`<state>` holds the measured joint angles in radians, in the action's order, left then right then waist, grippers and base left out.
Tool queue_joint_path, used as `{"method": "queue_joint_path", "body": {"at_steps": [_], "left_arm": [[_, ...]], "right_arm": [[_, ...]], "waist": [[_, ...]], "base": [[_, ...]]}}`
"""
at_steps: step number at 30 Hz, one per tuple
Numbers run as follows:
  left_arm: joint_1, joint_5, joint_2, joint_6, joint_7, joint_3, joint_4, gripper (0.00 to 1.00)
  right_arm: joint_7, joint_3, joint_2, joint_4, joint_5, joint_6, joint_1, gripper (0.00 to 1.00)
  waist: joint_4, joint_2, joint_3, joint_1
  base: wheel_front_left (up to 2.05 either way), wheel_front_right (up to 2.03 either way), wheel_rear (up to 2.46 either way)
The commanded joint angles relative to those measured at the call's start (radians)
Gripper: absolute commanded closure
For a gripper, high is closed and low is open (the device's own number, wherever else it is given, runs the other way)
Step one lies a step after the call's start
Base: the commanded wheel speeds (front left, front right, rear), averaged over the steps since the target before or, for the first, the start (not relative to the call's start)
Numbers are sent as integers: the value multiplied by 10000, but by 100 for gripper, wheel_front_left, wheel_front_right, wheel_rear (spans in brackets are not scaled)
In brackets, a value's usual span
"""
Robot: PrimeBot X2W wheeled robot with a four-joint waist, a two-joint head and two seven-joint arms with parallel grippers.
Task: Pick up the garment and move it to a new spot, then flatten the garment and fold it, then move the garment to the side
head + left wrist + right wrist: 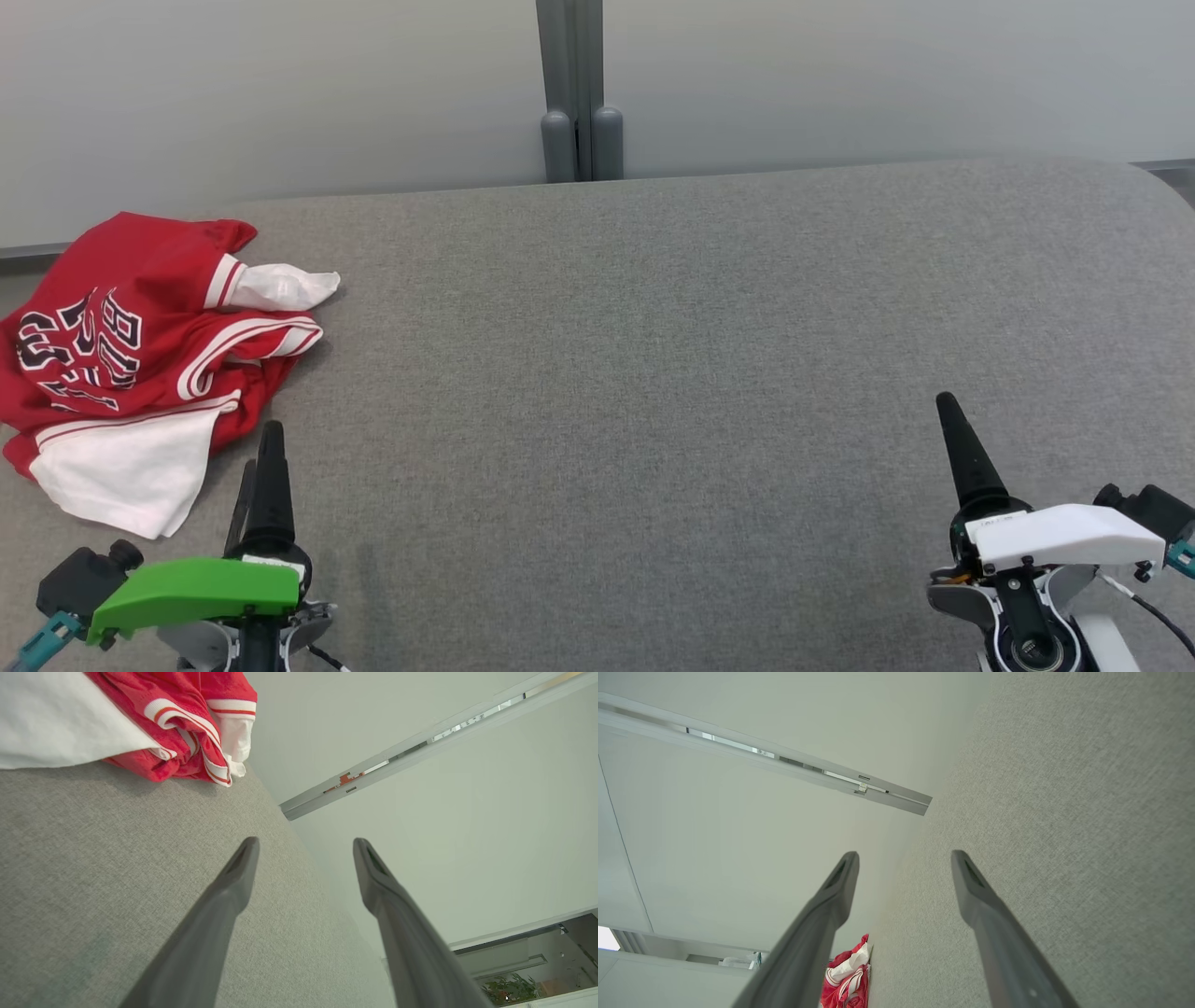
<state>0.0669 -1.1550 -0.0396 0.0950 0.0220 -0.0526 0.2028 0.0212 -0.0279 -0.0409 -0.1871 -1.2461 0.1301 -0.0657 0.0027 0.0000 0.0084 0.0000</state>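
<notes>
The garment (140, 364), a red jersey with white trim, dark lettering and a white layer, lies crumpled at the far left of the grey table (653, 373). My left gripper (266, 448) sits at the lower left, just right of the garment's near edge, apart from it. In the left wrist view the left gripper (306, 844) stands open and empty, with the garment (177, 723) ahead of it at the upper left. My right gripper (948, 403) rests at the lower right, far from the cloth. The right wrist view shows the right gripper (905, 856) open and empty, the garment (847, 980) distant.
A pale wall runs behind the table, with a grey post (571, 93) at its middle. The table's left edge lies close behind the garment. Bare grey felt stretches between the two arms.
</notes>
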Motion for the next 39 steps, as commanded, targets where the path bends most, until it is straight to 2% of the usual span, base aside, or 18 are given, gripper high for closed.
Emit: {"method": "queue_joint_path", "body": {"at_steps": [1, 16, 39], "left_arm": [[210, 551, -74, -54, 122, 57, -197, 0], [73, 3645, -110, -271, 641, 361, -308, 0], [-95, 6594, -153, -392, 1306, 711, -422, 0]], "right_arm": [[125, 78, -58, 231, 420, 4, -122, 0], [647, 432, -73, 537, 2869, 5, -12, 0], [1311, 728, -89, 577, 5845, 6, 159, 0]], "waist": [[3, 0, 1, 0], [19, 0, 6, 0], [61, 0, -34, 0]], "base": [[0, 0, 0], [0, 0, 0], [0, 0, 0]]}}
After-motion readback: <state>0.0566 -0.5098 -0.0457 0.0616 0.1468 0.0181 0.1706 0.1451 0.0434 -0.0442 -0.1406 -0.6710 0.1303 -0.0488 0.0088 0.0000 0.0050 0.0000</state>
